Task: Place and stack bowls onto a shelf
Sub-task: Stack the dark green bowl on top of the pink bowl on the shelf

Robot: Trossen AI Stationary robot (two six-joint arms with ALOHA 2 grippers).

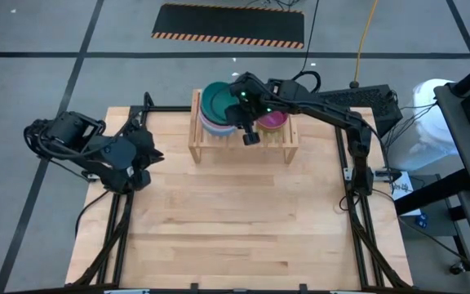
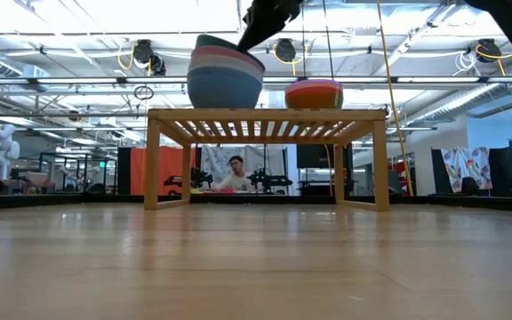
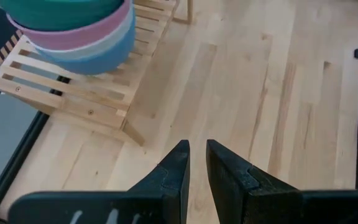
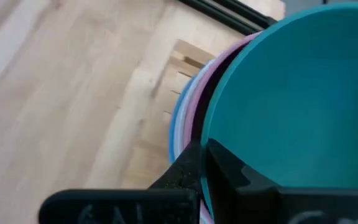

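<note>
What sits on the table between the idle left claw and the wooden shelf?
Nothing: the high view shows bare table between the left claw and the shelf.

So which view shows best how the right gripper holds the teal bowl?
The right wrist view: the right gripper is shut on the teal bowl's rim. The high view shows the arm over that stack on the shelf; the low view shows only the stack's sides; the left wrist view shows the bowl, no grip.
</note>
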